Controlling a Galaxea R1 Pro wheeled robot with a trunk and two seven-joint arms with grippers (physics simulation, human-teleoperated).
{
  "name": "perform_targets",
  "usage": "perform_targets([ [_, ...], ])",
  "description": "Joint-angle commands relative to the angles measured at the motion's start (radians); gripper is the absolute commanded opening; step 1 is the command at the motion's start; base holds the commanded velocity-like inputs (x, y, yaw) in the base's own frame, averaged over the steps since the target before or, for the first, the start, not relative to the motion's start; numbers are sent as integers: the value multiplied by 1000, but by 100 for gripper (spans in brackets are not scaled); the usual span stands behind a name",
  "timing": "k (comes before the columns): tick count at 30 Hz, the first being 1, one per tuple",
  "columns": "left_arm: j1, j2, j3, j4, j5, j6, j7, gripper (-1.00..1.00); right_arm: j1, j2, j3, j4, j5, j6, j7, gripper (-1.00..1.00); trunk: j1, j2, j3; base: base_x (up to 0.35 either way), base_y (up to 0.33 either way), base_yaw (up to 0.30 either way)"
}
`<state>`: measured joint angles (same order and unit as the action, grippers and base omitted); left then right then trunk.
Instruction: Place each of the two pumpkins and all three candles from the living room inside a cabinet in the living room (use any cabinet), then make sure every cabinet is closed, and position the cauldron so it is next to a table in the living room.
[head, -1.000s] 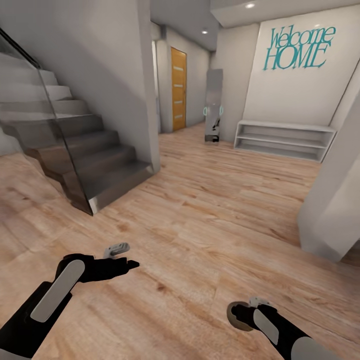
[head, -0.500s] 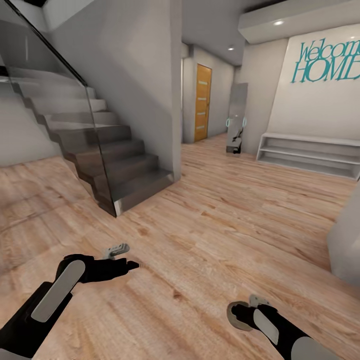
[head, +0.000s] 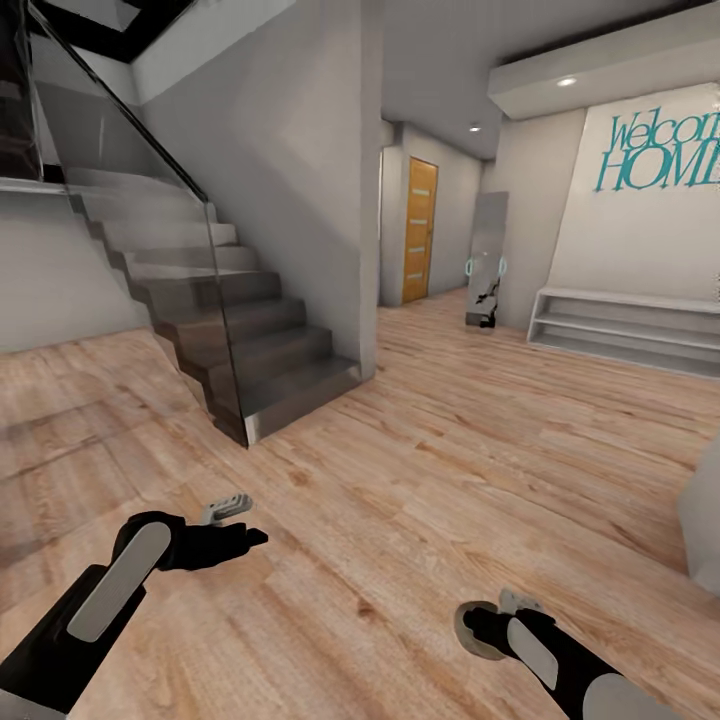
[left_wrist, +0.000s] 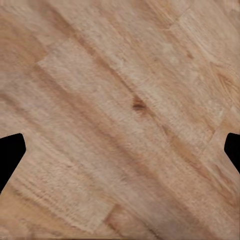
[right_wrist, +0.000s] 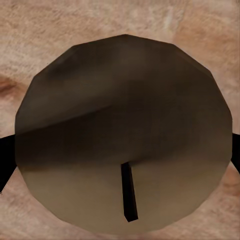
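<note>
Holding one candle (right_wrist: 125, 135) clamped in right gripper (head: 482, 632), lower right; left gripper (head: 235, 520) spread apart, lower left. Camera panned left since earlier: stairs (head: 230, 330) shifted rightward.

Light plank floor (head: 420, 480), glass-railed grey staircase (head: 230, 330), orange door (head: 420, 230), white shelf (head: 630, 325) under teal lettering (head: 660, 150).

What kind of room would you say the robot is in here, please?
Probably a home's entrance hall: a staircase with a glass balustrade, teal "Welcome HOME" lettering above a low white shelf, and an orange door beyond.
</note>
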<state>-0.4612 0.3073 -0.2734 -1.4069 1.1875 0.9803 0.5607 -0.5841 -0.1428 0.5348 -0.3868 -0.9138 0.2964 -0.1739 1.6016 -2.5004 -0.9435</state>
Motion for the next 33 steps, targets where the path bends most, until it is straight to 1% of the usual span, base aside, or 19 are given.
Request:
perform_targets([
  [1,-1,-1,0,11,10,0,11,100,0,-1,8,-3,-11,3,-9,-100,-1,0,3,0,0,1],
  [4,-4,-4,4,40,10,0,11,100,0,-1,8,-3,-11,2,-9,-100,-4,5,14,0,0,0],
  [8,-6,-5,5,63,11,0,11,100,0,-1,8,-3,-11,1,-10,-100,-20,33,27,0,0,0],
  [14,-10,-5,5,122,10,-2,10,100,0,-1,8,-3,-10,1,-10,-100,-43,75,45,0,0,0],
  [19,-11,-5,5,131,9,-14,10,100,0,0,8,-3,-10,2,-10,-100,-62,110,61,0,0,0],
  [33,-11,-5,5,141,11,-15,10,100,0,-1,8,-3,-11,1,-10,-100,-115,208,105,0,0,0],
])
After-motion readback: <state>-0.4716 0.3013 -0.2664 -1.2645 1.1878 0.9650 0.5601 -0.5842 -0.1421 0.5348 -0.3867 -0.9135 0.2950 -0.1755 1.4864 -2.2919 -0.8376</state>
